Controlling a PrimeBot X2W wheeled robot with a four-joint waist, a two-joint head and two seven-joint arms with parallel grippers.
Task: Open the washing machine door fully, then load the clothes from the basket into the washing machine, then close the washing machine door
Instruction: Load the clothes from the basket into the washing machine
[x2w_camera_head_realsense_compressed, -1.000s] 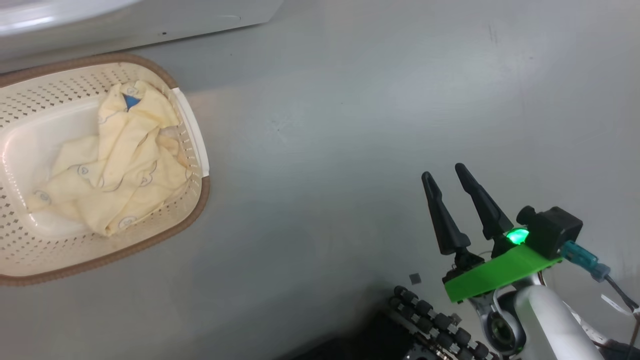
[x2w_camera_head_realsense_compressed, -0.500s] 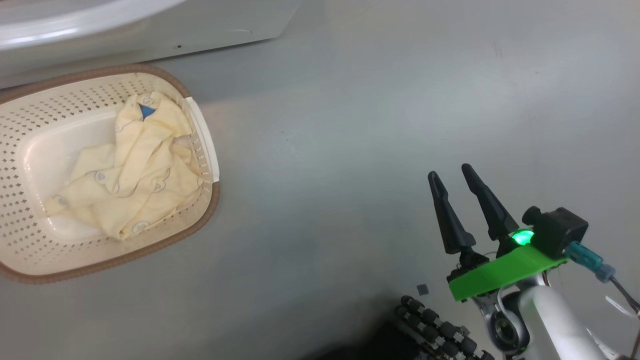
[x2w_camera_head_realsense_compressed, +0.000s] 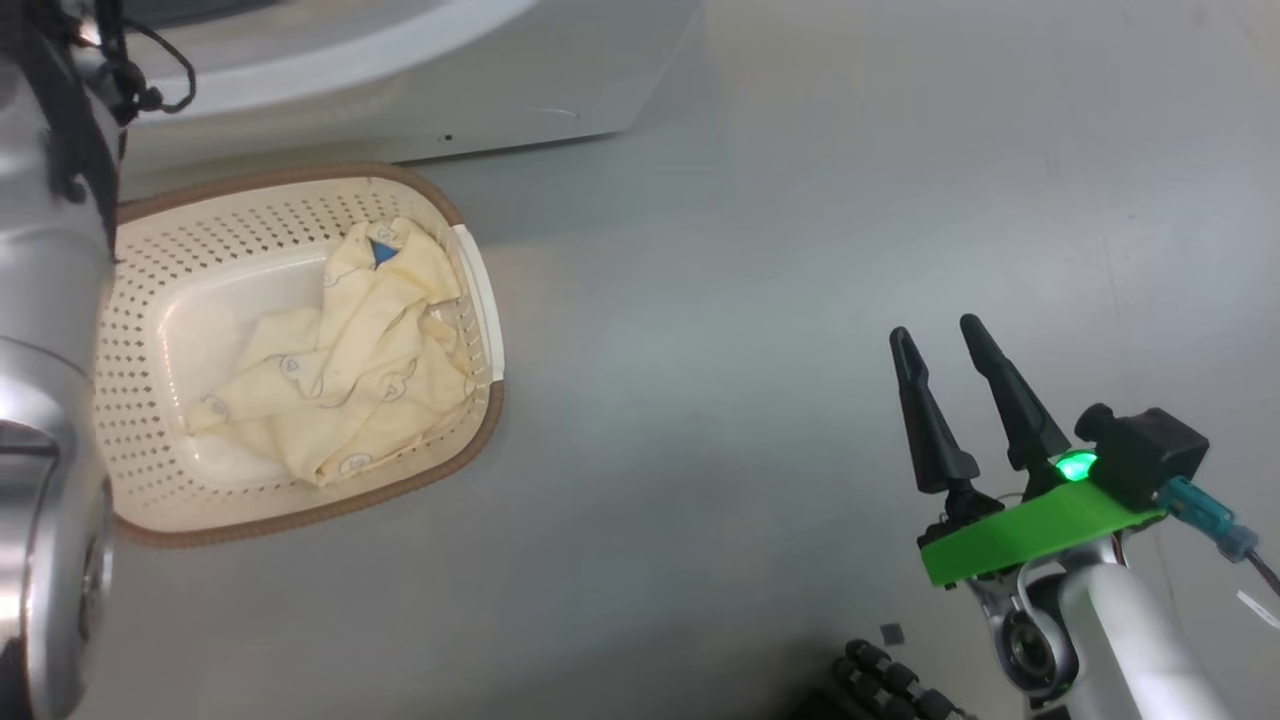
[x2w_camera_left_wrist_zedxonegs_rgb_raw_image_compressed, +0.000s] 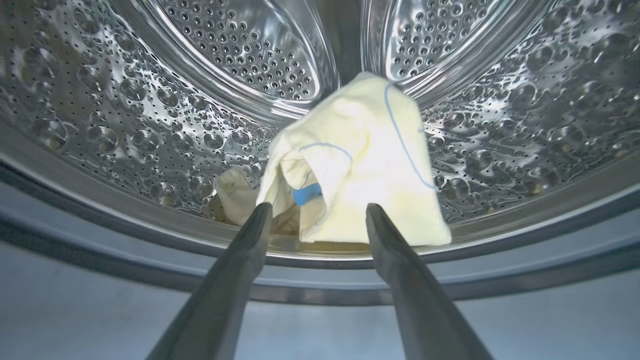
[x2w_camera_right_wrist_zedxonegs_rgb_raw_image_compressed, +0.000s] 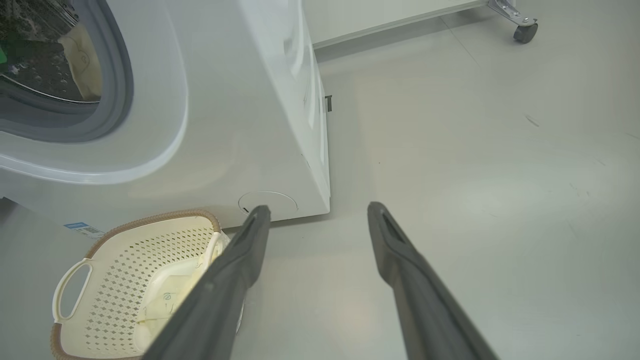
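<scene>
Grey floor (x2w_camera_head_realsense_compressed: 700, 400) spreads before the white washing machine (x2w_camera_right_wrist_zedxonegs_rgb_raw_image_compressed: 240, 125), and the basket (x2w_camera_head_realsense_compressed: 135, 400) at its foot on the left holds crumpled cream clothes (x2w_camera_head_realsense_compressed: 350, 380). At the mouth of the steel drum (x2w_camera_left_wrist_zedxonegs_rgb_raw_image_compressed: 150, 125) the left gripper (x2w_camera_left_wrist_zedxonegs_rgb_raw_image_compressed: 317, 207) stands wide open and empty, a cream garment (x2w_camera_left_wrist_zedxonegs_rgb_raw_image_compressed: 360, 165) with blue lines just past its fingertips. Well to the right, the right gripper (x2w_camera_head_realsense_compressed: 933, 330) hangs over the floor, fingers spread, holding nothing.

Pale grey floor (x2w_camera_right_wrist_zedxonegs_rgb_raw_image_compressed: 475, 175) spreads beneath and beyond the right claw (x2w_camera_right_wrist_zedxonegs_rgb_raw_image_compressed: 317, 209). A black caster wheel (x2w_camera_right_wrist_zedxonegs_rgb_raw_image_compressed: 522, 31) stands well ahead, to its right. A small dark square (x2w_camera_head_realsense_compressed: 892, 632) lies near its wrist end.
</scene>
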